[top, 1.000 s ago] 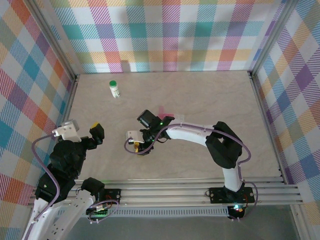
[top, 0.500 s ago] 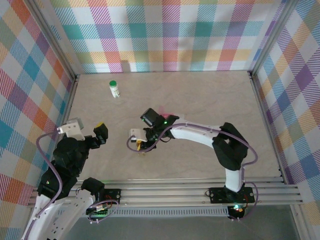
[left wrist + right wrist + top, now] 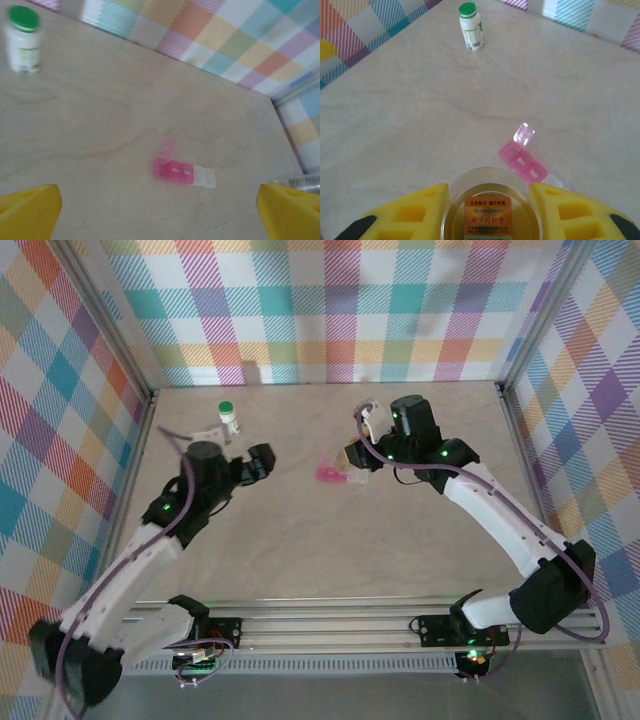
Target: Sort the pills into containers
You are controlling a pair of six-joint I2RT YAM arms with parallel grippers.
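Near the middle of the bench, the slim pink pill box lies flat with its long axis running from 9 to 3 o'clock in the top view, deep pink compartments at the 9 o'clock end and paler ones at the 3 o'clock end. It sits between the two arms. The left end effector is at its 9 o'clock and well apart, and the right end effector is just beside it at 1 o'clock.

From the right wrist, the right end effector is clamped on the small amber bottle, a yellow finger on each side and the orange label facing the camera; from above this grip is hard to read. There the pill box slants toward 4 o'clock, one lid tipped up at its far end.

The left wrist view has the left end effector with fingertips spread wide apart, holding nothing. The pill box lies crosswise ahead at 12 o'clock.

The white bottle with green cap stands upright near the far left corner, at 11 o'clock from the left end effector.
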